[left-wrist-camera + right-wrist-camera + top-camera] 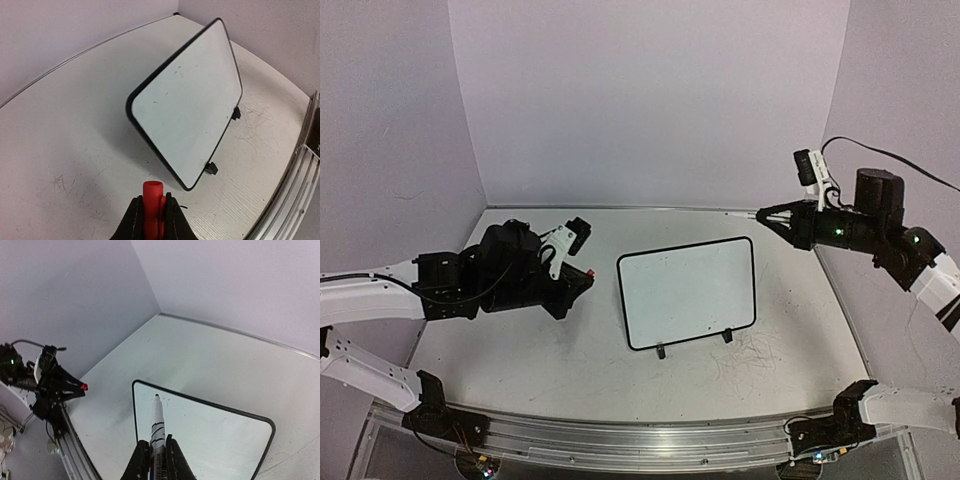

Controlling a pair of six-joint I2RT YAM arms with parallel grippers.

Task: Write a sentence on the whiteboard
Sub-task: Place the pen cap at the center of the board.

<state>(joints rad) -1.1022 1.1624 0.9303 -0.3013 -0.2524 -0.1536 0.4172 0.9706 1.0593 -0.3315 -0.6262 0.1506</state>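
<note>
Where the arm bases are bolted along the metal rail (620, 440), the scuffed white table (510, 350) begins. Just beyond, near the middle of the table, rests the whiteboard (688, 292), slightly askew, with two black clip feet (661, 351) on its near edge and a few faint specks on its white face. To the left of the board and apart from it, the left gripper (153, 202) hangs well above the table, its fingers pinched on a red cap (153, 189). Farther back on the right, the right gripper (156, 442) is raised above the table's far corner. It is clamped narrowly around a white marker (157, 417), whose tip juts past the fingers.
</note>
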